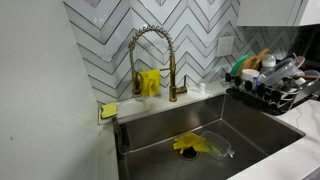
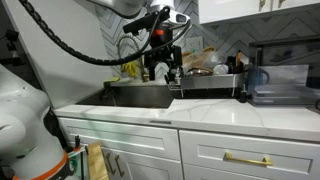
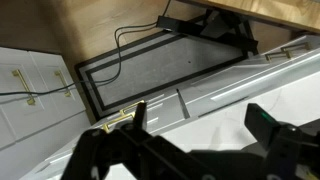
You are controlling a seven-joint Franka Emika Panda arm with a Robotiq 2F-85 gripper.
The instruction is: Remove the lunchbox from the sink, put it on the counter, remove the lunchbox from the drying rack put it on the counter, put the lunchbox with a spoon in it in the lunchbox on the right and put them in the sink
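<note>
Two dark fingers (image 3: 105, 155) are seen spread wide in the wrist view, and nothing is caught between them: the gripper (image 3: 190, 152) is fully parted and empty. Such a wide spread is judged to suit a first grasp on a box wall or rim.

In an exterior view the gripper is hung high over the counter at the front edge of the sink (image 2: 140, 95), close to the near end of the drying rack (image 2: 205, 85) and well above the basin floor. The wrist camera is tilted outward, so white cabinet fronts (image 3: 30, 90) are shown there rather than the basin, and no approach downward is judged to have begun.

The lunchbox (image 1: 207, 146), a clear container, lies flat on the floor of the sink toward its front, with a yellow item (image 1: 190, 144) partly inside it; whether that is the spoon cannot be told. It lies well clear of the brass faucet (image 1: 150, 60), so a straight descent is left open.

The rack is crowded with dishes and bottles, and a second lunchbox cannot be picked out among them. The white counter (image 2: 200, 117) in front is bare, which leaves room for setting boxes down. A clear container (image 2: 280, 88) stands at its far end.
</note>
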